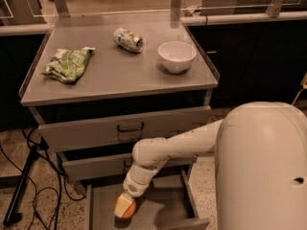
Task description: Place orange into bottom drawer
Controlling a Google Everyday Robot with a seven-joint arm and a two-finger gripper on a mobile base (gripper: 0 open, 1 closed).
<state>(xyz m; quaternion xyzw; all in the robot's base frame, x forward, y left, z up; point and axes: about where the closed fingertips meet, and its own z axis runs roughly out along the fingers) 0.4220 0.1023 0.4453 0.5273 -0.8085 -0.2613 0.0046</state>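
The bottom drawer (163, 210) is pulled out under the grey cabinet, its flat floor showing. The orange (125, 208) is low over that floor, toward the drawer's left half. My gripper (123, 206) reaches down from the white arm and is shut on the orange, its pale fingers covering the fruit's top. Whether the orange touches the drawer floor I cannot tell.
On the cabinet top lie a green-and-white snack bag (67, 63), a tipped can (128, 39) and a white bowl (177, 56). Two upper drawers (129, 127) with dark handles stand slightly out. Cables and a stand leg (21, 190) are on the floor at left. My white body fills the lower right.
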